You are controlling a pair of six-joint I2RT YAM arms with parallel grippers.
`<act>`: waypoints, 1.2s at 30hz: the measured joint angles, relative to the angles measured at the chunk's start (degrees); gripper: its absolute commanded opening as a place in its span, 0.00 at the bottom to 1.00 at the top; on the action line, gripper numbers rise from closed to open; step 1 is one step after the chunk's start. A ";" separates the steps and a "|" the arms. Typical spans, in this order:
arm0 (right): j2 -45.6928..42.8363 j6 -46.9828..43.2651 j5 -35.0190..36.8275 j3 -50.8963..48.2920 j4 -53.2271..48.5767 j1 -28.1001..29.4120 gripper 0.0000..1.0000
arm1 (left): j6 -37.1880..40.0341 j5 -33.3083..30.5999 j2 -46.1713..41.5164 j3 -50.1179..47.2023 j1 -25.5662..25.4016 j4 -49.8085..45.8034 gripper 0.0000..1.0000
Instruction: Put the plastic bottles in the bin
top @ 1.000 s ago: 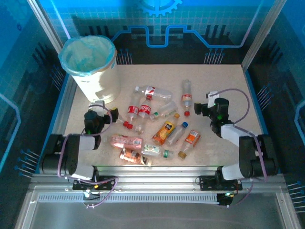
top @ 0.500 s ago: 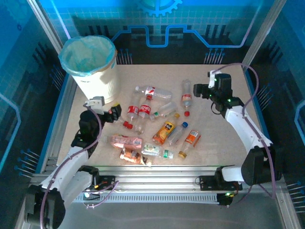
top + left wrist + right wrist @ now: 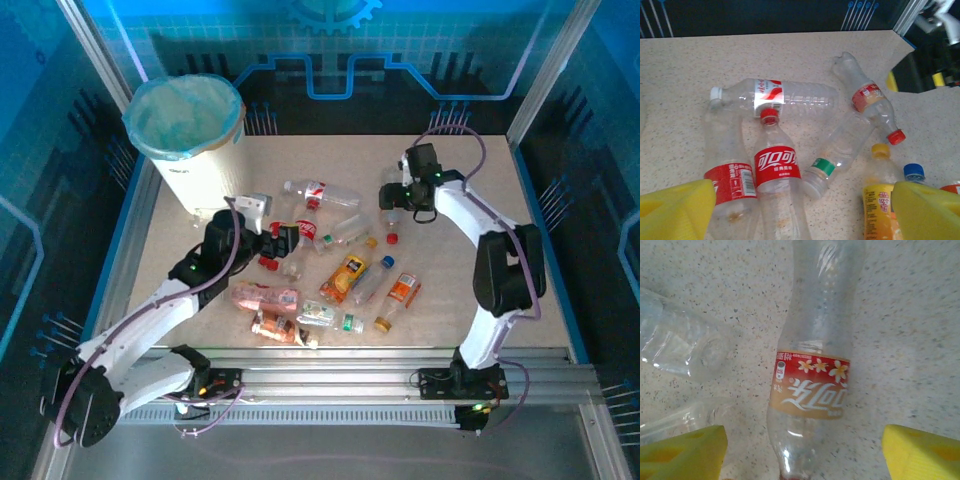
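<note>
My right gripper (image 3: 393, 196) sits over the flower-label bottle (image 3: 810, 385) in the upper right of the overhead view. On its wrist camera the yellow pads (image 3: 682, 452) stand at the bottom corners with the bottle lying between them and bare table (image 3: 450, 320) showing on either side. The jaws are spread and grasp nothing.

My left gripper (image 3: 284, 238) is equally unclenched, hovering over the middle-left of the heap. Two red-labelled cola bottles (image 3: 777, 165) lie between its pads, side by side and touching. The bin (image 3: 205, 175) stands at the upper left, close beside the left gripper but well apart from the right one, and the plastic bottles (image 3: 340, 270) I can see are scattered across the table's centre.

My worries from here:

- **Right side:** thin, crumpled plastic may buckle or squirt out if I pinch the narrow waist rather than the labelled belly. A clear bottle (image 3: 680, 350) lies near the left pad and could get nudged or trapped.
- **Left side:** closing now would likely catch two bottles at once (or land a pad on top of the outer one), and a loosely held second bottle could drop short of the bin.
- **The carry:** the bin is tall, so a low carry risks striking its rim. The right arm must also cross toward the left arm's side to reach it, which invites a clash.
</note>
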 measured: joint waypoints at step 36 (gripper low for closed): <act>3.17 0.37 -0.52 5.33 -4.90 0.72 0.53 | -2.64 2.29 5.97 22.27 -0.35 -18.36 0.99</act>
